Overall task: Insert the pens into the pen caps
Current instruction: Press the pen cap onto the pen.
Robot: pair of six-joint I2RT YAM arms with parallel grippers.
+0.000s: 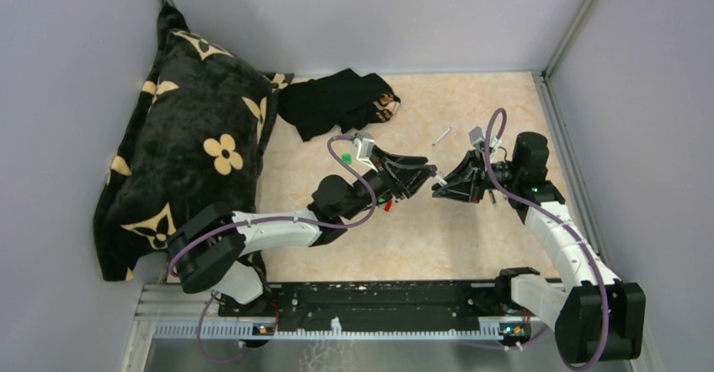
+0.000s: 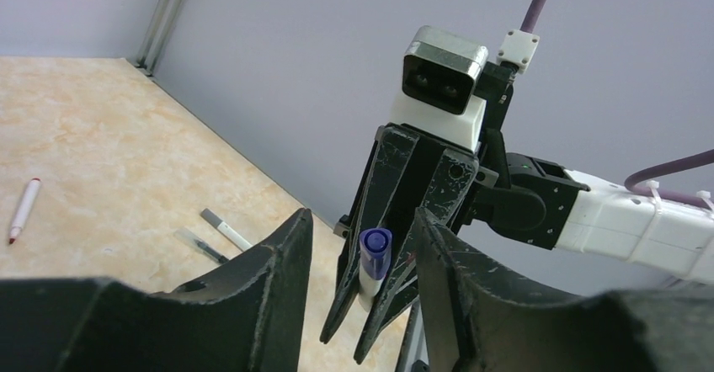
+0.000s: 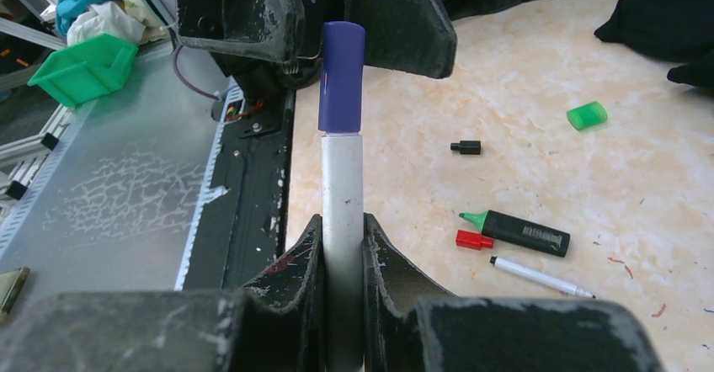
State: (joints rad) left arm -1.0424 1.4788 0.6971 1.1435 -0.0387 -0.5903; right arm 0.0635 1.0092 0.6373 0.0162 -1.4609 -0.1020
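Note:
My right gripper (image 3: 342, 220) is shut on a white-barrelled pen (image 3: 342, 195) that points toward the left arm. A purple pen cap (image 3: 341, 77) sits on the pen's far end. My left gripper (image 2: 362, 216) is open. Its fingers (image 3: 396, 18) stand on either side of the purple cap (image 2: 375, 250) with a gap on each side. The two grippers, left (image 1: 428, 172) and right (image 1: 439, 188), meet above mid-table. On the table lie a green cap (image 3: 587, 115), a small black cap (image 3: 466, 146), a red cap (image 3: 473, 240), a black marker with a green tip (image 3: 522, 231) and a thin white pen (image 3: 539, 277).
More pens lie apart: a red-tipped one (image 2: 23, 210), a grey-capped one (image 2: 226, 229) and a dark thin one (image 2: 200, 244). A black flowered pillow (image 1: 189, 162) fills the left side. A black cloth (image 1: 341, 101) lies at the back. A green bin (image 3: 84, 69) stands beyond the mounting rail (image 1: 362, 300).

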